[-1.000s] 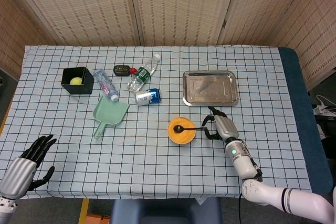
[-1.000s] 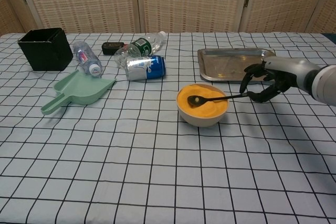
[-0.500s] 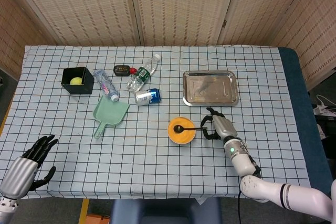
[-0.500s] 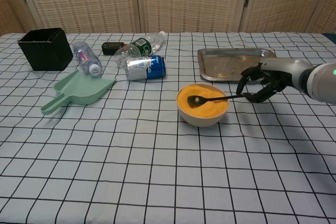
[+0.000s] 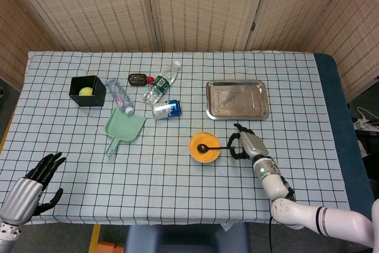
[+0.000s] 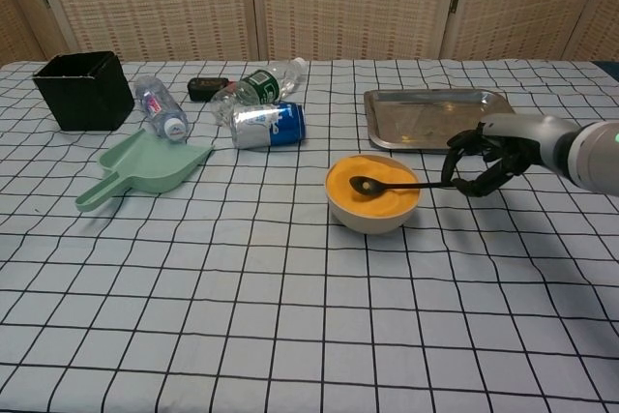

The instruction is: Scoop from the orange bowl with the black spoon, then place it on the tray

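Chest view: right hand pinched black spoon by its handle end, bowl end leftward over orange bowl; tray just behind.

We take the bowl as our middle spot on the counter. The spoon rests in the bowl, and its handle sticks out to the right, where the right hand holds it. The tray lies behind the bowl, a bit to the right. The can lies behind the bowl to the left, and the scoop lies further left. The left hand is far left, near the counter's front edge.
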